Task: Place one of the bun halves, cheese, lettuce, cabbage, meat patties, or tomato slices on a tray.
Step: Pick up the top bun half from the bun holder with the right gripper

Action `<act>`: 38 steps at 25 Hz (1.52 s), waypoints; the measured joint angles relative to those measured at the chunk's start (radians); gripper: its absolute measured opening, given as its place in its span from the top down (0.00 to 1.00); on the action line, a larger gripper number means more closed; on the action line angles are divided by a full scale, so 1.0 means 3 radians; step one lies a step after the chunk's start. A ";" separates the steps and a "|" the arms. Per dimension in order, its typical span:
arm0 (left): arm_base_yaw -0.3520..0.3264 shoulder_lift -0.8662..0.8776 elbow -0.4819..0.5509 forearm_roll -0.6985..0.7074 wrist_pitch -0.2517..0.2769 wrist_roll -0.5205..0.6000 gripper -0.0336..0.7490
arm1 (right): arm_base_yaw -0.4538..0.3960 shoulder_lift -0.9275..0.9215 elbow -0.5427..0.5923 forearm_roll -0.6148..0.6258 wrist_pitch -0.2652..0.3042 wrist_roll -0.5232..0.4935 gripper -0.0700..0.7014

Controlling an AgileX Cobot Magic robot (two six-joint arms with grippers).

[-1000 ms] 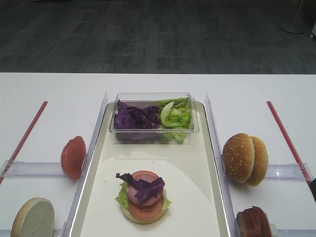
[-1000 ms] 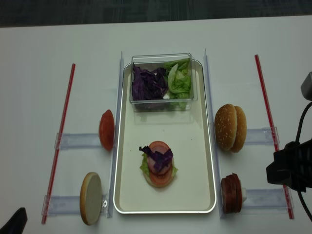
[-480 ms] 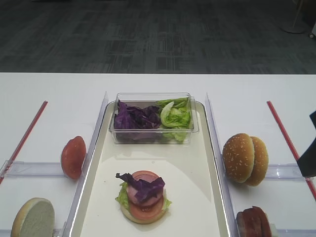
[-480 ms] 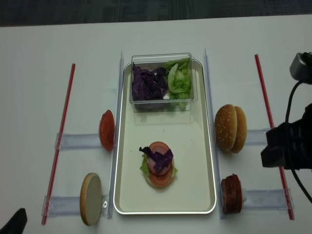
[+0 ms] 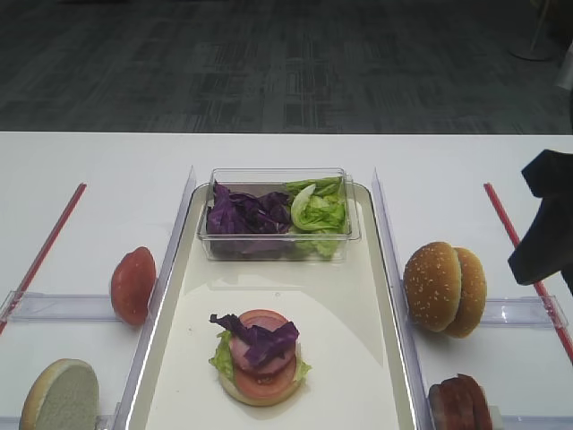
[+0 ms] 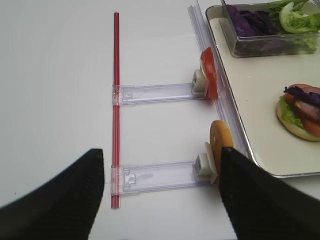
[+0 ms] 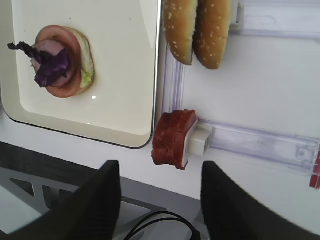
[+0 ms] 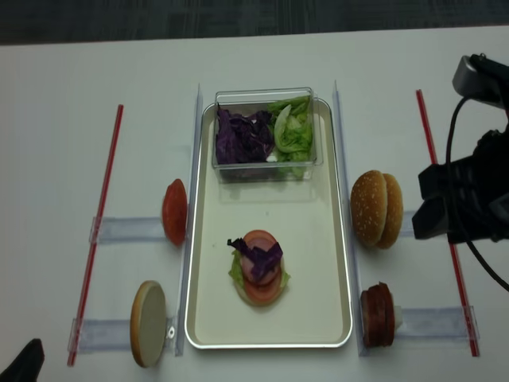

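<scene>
The white table (image 8: pixel 64 79) is being taken up at its middle by the long cream tray (image 8: pixel 334 263), lying lengthwise. A clear plastic tub (image 8: pixel 266 163) is being carried at the tray's far end, with purple cabbage (image 8: pixel 242 135) to its left and green lettuce (image 8: pixel 293 131) to its right. A partly built burger stack (image 8: pixel 257 267) is being shown nearer the tray's front. Just right of the tray, the two sesame bun halves (image 8: pixel 375 208) are being held upright, side by side, on a clear rack. The right gripper (image 7: pixel 157 200) is being kept apart, well open and empty, above the table, right of the sesame bun halves. The left gripper (image 6: pixel 160 195) is also being shown spread and empty, near the pale bun half (image 6: pixel 220 145) and the tomato slices (image 6: pixel 209 72).
</scene>
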State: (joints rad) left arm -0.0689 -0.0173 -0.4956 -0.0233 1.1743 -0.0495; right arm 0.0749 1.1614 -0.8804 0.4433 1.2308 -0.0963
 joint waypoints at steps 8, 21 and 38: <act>0.0000 0.0000 0.0000 0.0000 0.0000 0.0000 0.36 | 0.0160 0.0311 -0.0234 -0.0013 0.0000 -0.0001 0.39; 0.0000 0.0000 0.0000 0.0000 0.0000 0.0000 0.36 | 0.0167 0.0626 -0.0275 -0.0002 -0.0011 -0.0006 0.39; 0.0000 0.0000 0.0000 0.0000 0.0000 0.0000 0.36 | 0.0288 0.1111 -0.0465 0.0001 -0.0340 -0.0081 0.39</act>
State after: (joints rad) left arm -0.0689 -0.0173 -0.4956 -0.0233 1.1743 -0.0495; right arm 0.1613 1.4948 -1.0199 0.4437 1.1290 -0.1206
